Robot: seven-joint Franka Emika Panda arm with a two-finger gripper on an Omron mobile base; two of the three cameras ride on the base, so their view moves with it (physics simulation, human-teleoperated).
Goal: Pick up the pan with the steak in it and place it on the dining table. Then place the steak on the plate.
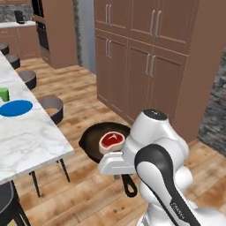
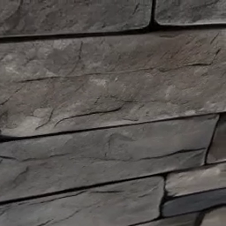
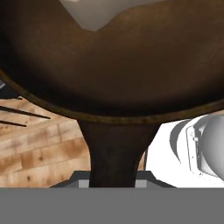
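Brown cabinet doors [image 1: 145, 48] fill the wall beyond the arm, tall and flat, with wooden floor [image 1: 84, 88] running up to them. Stone wall [image 2: 110, 110], grey and layered, takes up the right base view. Along the left of the left base view runs the dining table [image 1: 31, 141], white-grey marble, its near corner jutting toward the arm, and dark round stools [image 1: 52, 108] line its long edge, just beside the slab. On the marble, back from that corner and close to the picture's left border, lies the blue plate [image 1: 15, 108], bare, with a small green cup [image 1: 4, 94] just behind it, cut off at the border.

And the pan [image 1: 95, 139] is up in the air over the floor, off the table's corner, apart from it. The steak [image 1: 111, 141] sits in it, toward the arm's side. In the hand view the handle runs straight down between the fingers, so the gripper [image 3: 113, 181] is clamped on the pan's handle; the fingertips themselves are barely visible. The white hand covers the pan's near rim in the left base view, and the handle's loop end pokes out below it.
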